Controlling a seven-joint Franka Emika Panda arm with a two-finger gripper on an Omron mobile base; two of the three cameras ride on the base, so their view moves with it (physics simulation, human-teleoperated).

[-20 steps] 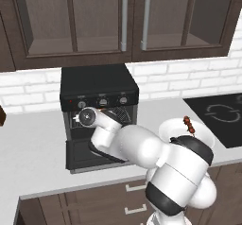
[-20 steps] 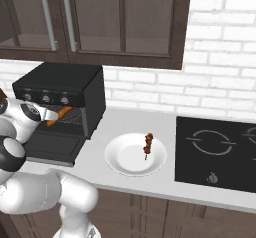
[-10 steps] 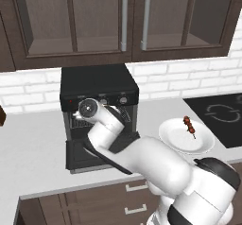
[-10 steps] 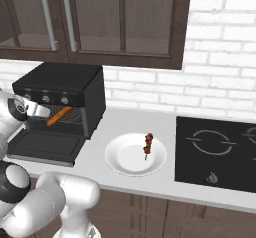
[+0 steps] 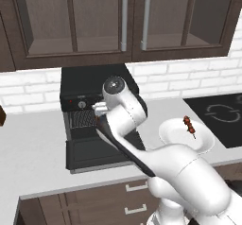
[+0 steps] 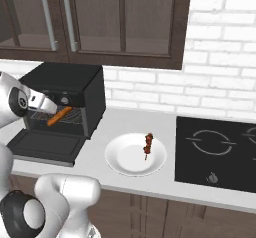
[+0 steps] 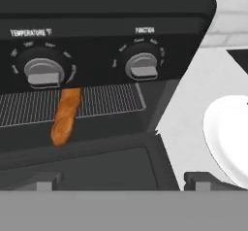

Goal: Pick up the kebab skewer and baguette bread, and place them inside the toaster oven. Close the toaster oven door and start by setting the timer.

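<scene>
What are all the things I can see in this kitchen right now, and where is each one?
toaster oven: one, black, on the counter against the brick wall.
toaster oven door: one, black, dropped open flat in front of the oven.
baguette bread: one, orange-brown, lying on the oven's wire rack, one end poking out past the front.
knobs: two seen close up, grey, on the oven's panel above the rack.
kebab skewer: one, dark red and brown, on the plate.
plate: one, white, on the counter right of the oven.
cooktop: one, black, set in the counter at the right.
cabinets: dark brown, above the counter.
gripper: one, dark tips, open, empty, before the oven.
</scene>
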